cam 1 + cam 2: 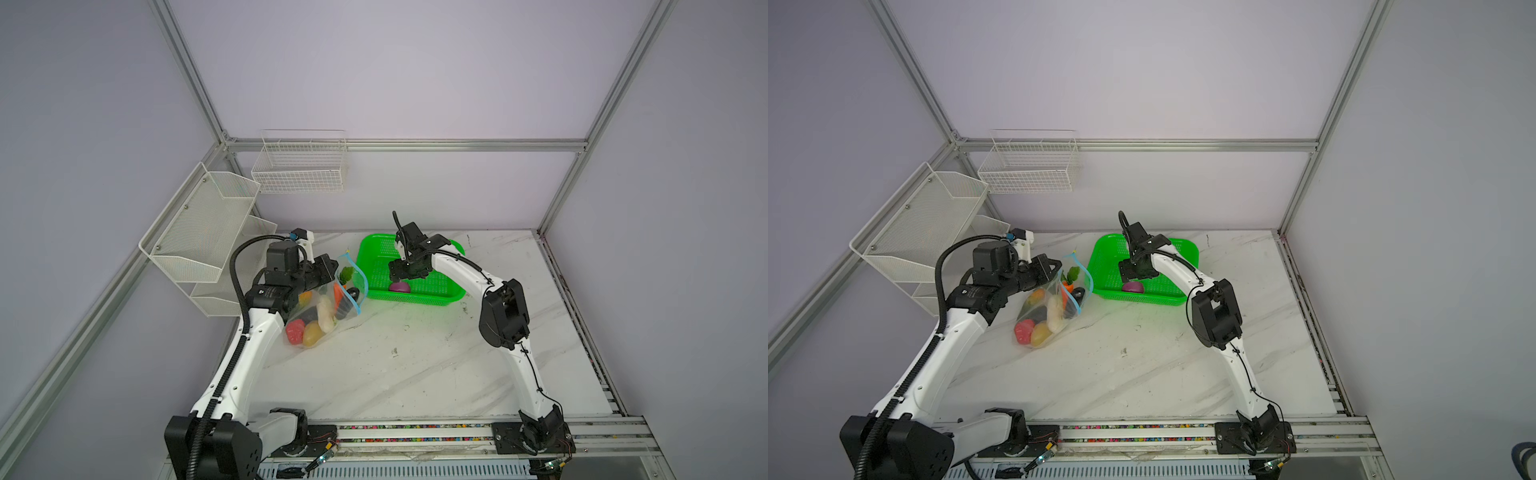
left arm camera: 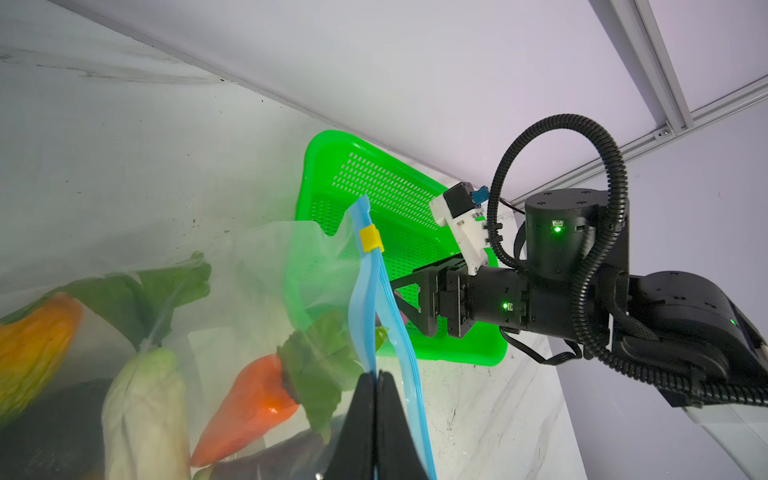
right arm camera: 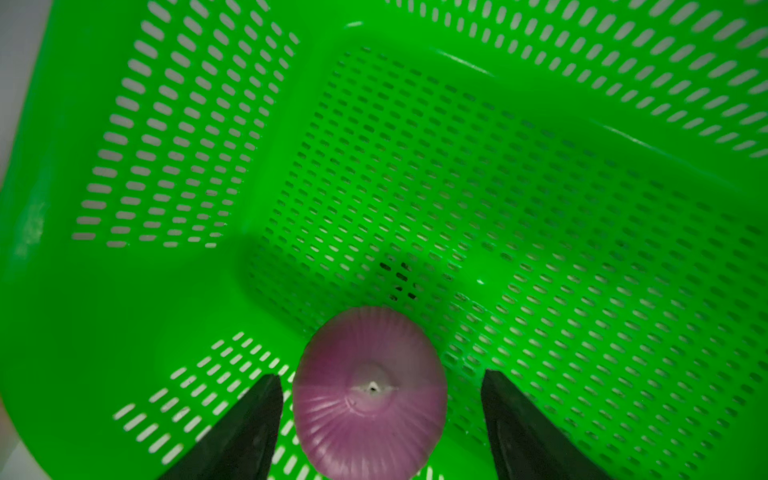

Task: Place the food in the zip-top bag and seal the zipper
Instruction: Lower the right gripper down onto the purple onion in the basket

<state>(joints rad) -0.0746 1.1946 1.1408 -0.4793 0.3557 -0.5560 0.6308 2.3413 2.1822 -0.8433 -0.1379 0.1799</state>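
**Both top views.** A large clear, crinkly plastic zip-top bag (image 1: 324, 291) (image 1: 1048, 291) lies left of centre on the white marbled table (image 1: 395, 374). Its mouth is raised toward a bright green perforated plastic basket (image 1: 415, 300) (image 1: 1142, 297) just beside it. Visible through the film are one red pepper (image 1: 295, 331), one yellow potato (image 1: 312, 333), one white radish (image 1: 326, 313), one orange carrot (image 1: 337, 293) with green leaves, and two dark eggplants (image 1: 309, 314). The basket holds a single purple onion (image 1: 400, 286) (image 1: 1133, 286), and the right gripper (image 1: 401, 279) hangs directly over it.

**Left wrist view.** The left gripper (image 2: 376, 395) has its two black fingers pressed together on one lip of the thin light blue zipper (image 2: 360, 316). The other lip bows away, so the mouth gapes. One small yellow slider tab (image 2: 371, 239) sits at the zipper's far end. The carrot, the radish and an orange-yellow piece (image 2: 33, 345) lie inside the bag.

**Right wrist view.** The right gripper's jaws stand wide apart, with one finger (image 3: 249, 428) on each side of the onion (image 3: 370, 395) and neither clamping it. The onion rests on the basket's floor, close to a wall.
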